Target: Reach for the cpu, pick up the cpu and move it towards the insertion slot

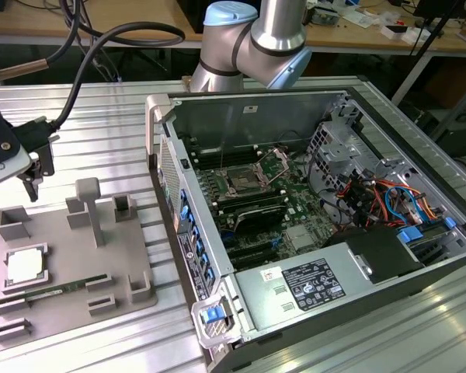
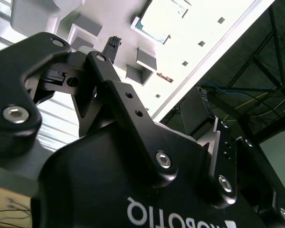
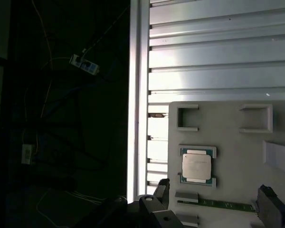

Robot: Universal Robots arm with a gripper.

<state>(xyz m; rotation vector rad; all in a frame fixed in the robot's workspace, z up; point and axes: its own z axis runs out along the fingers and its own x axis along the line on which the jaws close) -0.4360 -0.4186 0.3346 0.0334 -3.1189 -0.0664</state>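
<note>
The cpu (image 1: 25,266) is a small silvery square chip lying flat in a recess of the grey fixture plate (image 1: 70,241), at the exterior view's left. It also shows in both wrist views, as the cpu (image 3: 197,165) and the cpu (image 2: 156,21). My gripper (image 1: 37,167) hangs above the far part of the plate, apart from the chip, and is open with nothing between its black fingers (image 2: 111,46). In the first wrist view the gripper (image 3: 216,197) is close beside the chip. The insertion slot (image 1: 241,184) is a metal-framed socket with raised wire levers on the motherboard inside the open case.
A thin green memory stick (image 1: 54,289) lies on the plate near the cpu. Upright grey posts (image 1: 89,203) stand on the plate. The computer case (image 1: 179,225) has tall walls, and a thick black cable (image 1: 101,39) loops over the slatted metal table (image 1: 101,132).
</note>
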